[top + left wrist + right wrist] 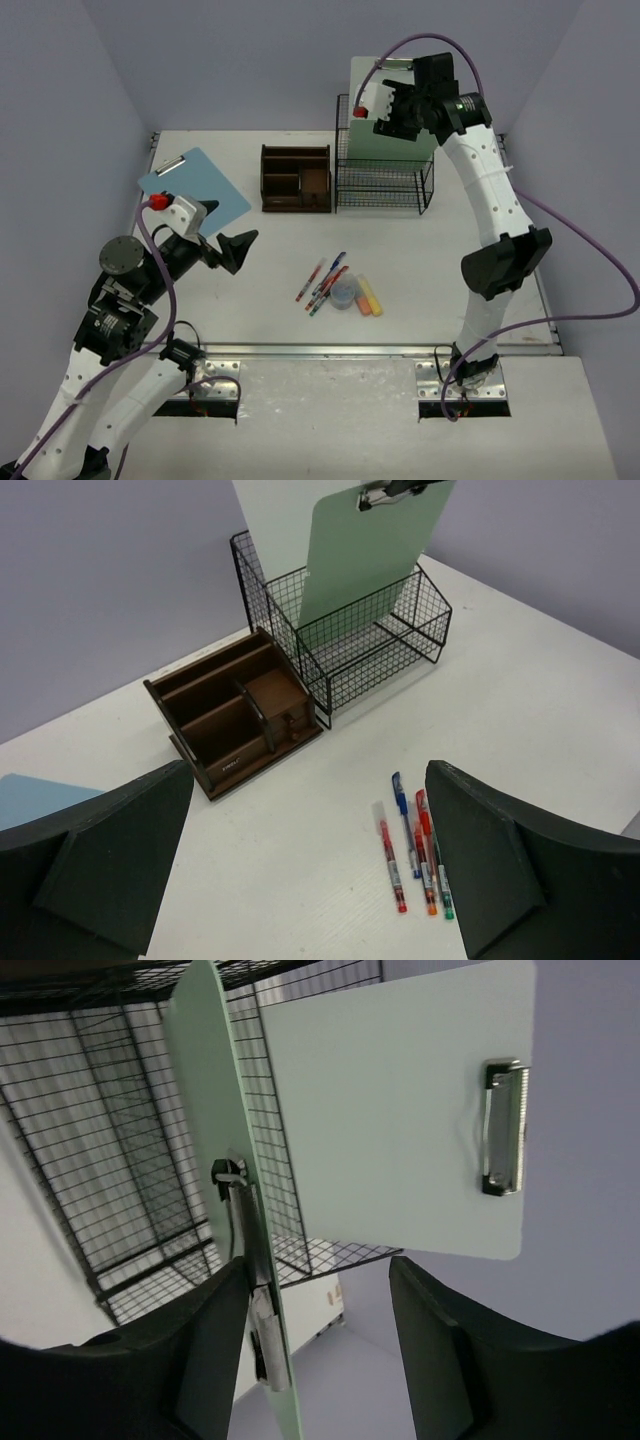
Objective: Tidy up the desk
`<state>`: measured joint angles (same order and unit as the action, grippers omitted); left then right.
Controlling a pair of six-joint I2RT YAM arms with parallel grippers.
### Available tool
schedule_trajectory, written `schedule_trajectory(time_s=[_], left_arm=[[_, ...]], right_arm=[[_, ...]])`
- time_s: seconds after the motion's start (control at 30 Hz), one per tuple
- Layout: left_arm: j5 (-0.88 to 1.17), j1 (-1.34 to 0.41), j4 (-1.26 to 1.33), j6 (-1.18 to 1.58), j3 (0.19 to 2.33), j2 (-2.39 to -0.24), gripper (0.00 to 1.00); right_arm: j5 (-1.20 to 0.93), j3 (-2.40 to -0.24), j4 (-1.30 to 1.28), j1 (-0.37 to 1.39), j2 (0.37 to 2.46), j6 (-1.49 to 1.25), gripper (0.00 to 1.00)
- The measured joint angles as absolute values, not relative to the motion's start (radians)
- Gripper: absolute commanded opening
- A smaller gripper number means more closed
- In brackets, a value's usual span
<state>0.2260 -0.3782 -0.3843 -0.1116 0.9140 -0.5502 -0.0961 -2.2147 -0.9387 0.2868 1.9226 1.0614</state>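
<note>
The white desk (250, 310) holds several pens (322, 283), a small round container (343, 294), a yellow highlighter (371, 295) and an orange one (360, 302) near its middle. My left gripper (235, 252) is open and empty above the desk's left side; the pens (412, 850) lie well ahead of and below it. My right gripper (395, 110) is open, raised at the top of a green clipboard (365, 80) standing in the black wire-mesh rack (385, 185). In the right wrist view one green clipboard (215, 1140) stands edge-on beside the left finger (190, 1350); a second (400, 1100) stands behind it.
A dark-brown wooden organizer (296, 178) stands left of the rack at the back. A blue clipboard (197, 187) lies at the back left. A metal rail (330, 350) and mounting plates run along the near edge. Grey walls enclose the desk.
</note>
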Motion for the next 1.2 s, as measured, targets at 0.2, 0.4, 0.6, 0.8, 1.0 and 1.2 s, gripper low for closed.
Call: schedule_trajectory(time_s=[0.2, 0.4, 0.6, 0.8, 1.0, 1.2], left_arm=[[0.226, -0.378, -0.374, -0.112, 0.899, -0.552, 1.0], [0.225, -0.378, -0.365, -0.112, 0.881, -0.556, 1.0], [0.223, -0.378, -0.36, -0.112, 0.861, -0.556, 1.0], [0.219, -0.378, -0.358, -0.111, 0.845, -0.56, 1.0], [0.177, -0.378, -0.354, -0.097, 0.843, -0.582, 1.0], [0.045, -0.378, -0.393, -0.09, 0.907, -0.705, 1.0]], right_arm=[[-0.058, -2.198, -0.722, 0.283, 1.964, 1.051, 0.67], [0.002, -2.194, -0.441, 0.27, 2.054, 1.077, 0.74], [0.018, -2.197, -0.228, 0.254, 2.142, 1.093, 0.8], [0.016, -2.176, -0.173, 0.253, 2.188, 1.077, 0.84], [0.015, -2.145, -0.183, 0.254, 2.181, 1.041, 0.87], [-0.02, -2.098, -0.246, 0.253, 2.096, 0.992, 0.98]])
